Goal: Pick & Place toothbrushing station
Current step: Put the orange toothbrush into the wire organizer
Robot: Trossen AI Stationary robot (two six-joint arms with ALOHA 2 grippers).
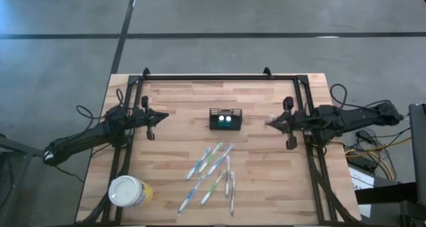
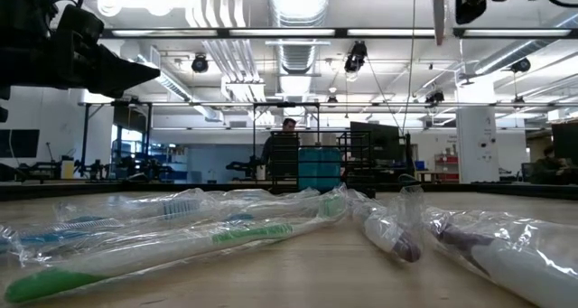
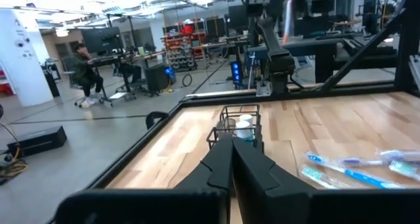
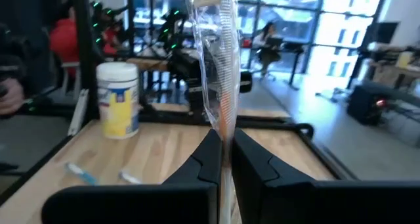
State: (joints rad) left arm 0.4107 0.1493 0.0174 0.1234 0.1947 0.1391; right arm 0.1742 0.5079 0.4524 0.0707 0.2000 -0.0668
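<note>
The black slotted caddy stands on the table's middle toward the far side, and it also shows in the left wrist view. My right gripper is to its right, above the table, shut on a clear-wrapped toothbrush. My left gripper is to the caddy's left, shut and empty, and it also shows in its own wrist view. Several wrapped toothbrushes lie flat on the table nearer the front edge. My right gripper pinches the wrapped toothbrush between its two fingers, on the wrapper's lower stretch. The fingers are about level and point toward the table's left, across the brush. The brush stands roughly upright above the fingers, lifted clear of the table.
A round yellow tub with a white lid stands at the front left corner. A black frame runs along the table's far edge and down both sides. The loose toothbrushes fill the front middle. People sit in the room beyond.
</note>
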